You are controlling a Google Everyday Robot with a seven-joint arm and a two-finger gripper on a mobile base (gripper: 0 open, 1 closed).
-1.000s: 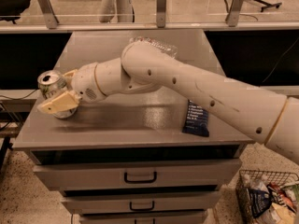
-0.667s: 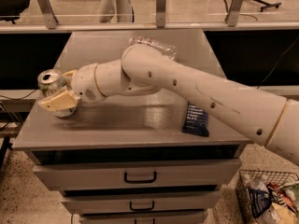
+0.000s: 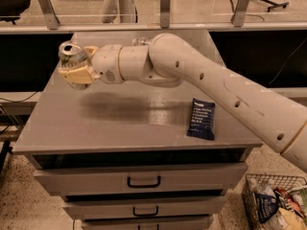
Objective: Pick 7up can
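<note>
The 7up can (image 3: pixel 72 54) is a silver can with a tabbed top, held upright above the left part of the grey cabinet top (image 3: pixel 120 114). My gripper (image 3: pixel 76 67) is shut on the can, its tan fingers (image 3: pixel 76 75) clasping the lower body. The can hangs clear of the surface, with the arm's shadow on the top below it. My white arm reaches in from the right across the cabinet.
A dark blue snack packet (image 3: pixel 201 119) lies flat on the right part of the cabinet top. A clear plastic item (image 3: pixel 140 41) peeks out behind the arm. Drawers (image 3: pixel 144 180) face front. A wire basket (image 3: pixel 273 202) of items stands on the floor at lower right.
The gripper has lifted the can up off the cabinet top; it hangs higher above the surface than a second ago.
</note>
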